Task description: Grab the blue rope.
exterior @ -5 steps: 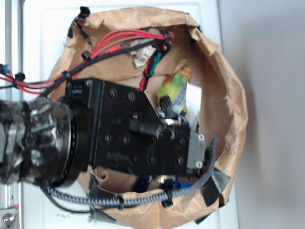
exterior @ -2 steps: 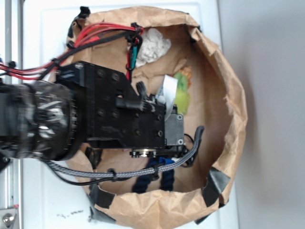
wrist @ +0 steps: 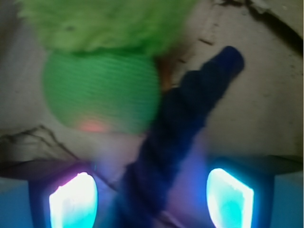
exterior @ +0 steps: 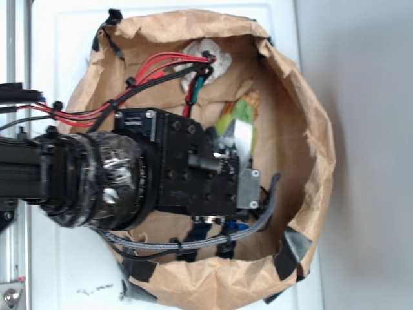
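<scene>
Brown paper bag (exterior: 303,129) holds blue rope (wrist: 180,123), green plush toy (wrist: 102,90); jaws apart.

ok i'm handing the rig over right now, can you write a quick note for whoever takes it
Claw: open, fingers either side of the thick dark navy twisted rope, not closed on it.
Rope: lies on the crumpled brown paper bag's floor, running diagonally up between the fingers, beside the fuzzy green plush toy.
Done: claw lowered into the bag and lined up over the rope.
Left: close on the rope and lift it out.
</scene>
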You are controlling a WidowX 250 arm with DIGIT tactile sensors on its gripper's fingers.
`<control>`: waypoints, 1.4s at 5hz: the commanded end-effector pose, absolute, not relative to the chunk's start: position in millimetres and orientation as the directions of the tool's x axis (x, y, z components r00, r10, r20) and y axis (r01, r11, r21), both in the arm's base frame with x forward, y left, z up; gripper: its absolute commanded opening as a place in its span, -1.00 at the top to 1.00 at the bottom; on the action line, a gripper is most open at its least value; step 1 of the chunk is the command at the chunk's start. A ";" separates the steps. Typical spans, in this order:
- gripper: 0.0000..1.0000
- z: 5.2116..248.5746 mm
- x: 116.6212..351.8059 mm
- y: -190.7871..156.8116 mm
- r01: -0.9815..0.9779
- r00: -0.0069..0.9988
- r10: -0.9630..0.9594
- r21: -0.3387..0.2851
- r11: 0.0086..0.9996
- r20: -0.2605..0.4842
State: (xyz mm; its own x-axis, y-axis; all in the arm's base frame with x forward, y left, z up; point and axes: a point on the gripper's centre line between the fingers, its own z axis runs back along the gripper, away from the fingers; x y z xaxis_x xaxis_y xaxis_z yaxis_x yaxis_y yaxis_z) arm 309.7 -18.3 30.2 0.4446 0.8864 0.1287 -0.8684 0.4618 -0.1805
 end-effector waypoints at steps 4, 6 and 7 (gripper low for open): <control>1.00 68.7 306.4 -12.1 -0.849 0.472 0.878 -0.229 0.477 0.079; 1.00 148.5 315.5 7.4 -0.866 0.444 0.877 -0.160 0.473 0.185; 1.00 179.1 310.7 15.4 -0.826 0.482 0.840 -0.189 0.531 0.251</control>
